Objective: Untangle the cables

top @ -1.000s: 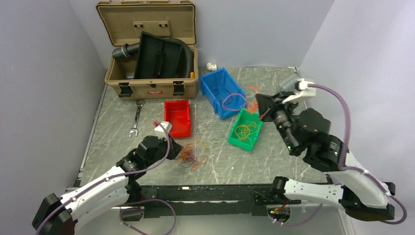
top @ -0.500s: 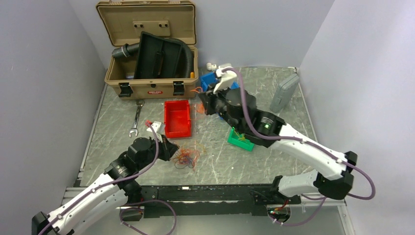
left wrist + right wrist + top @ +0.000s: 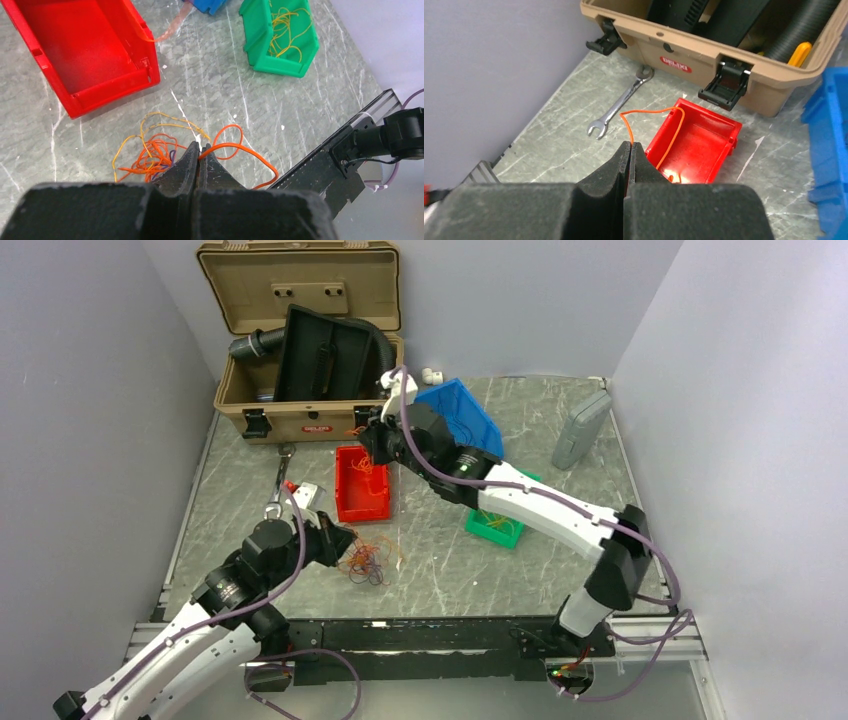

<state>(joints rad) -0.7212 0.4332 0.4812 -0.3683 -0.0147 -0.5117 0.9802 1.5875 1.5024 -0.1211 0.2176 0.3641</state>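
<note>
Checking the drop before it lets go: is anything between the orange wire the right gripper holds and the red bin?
Nothing visible. The right gripper pinches the orange wire, whose tail trails into the red bin.

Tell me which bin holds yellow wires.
The green bin, with yellow wires coiled inside; the red bin shows only an orange strand at its edge.

- I work in a robotics lab cell: plain grey panels (image 3: 90,390) wall in my scratched stone-look table (image 3: 450,560).
- On it sit a tan tool case (image 3: 300,425), a wrench (image 3: 281,472), and a red bin (image 3: 360,490), a blue bin (image 3: 462,412) and a green bin (image 3: 490,530).
- My arms are mounted by a black rail (image 3: 430,635).
</note>
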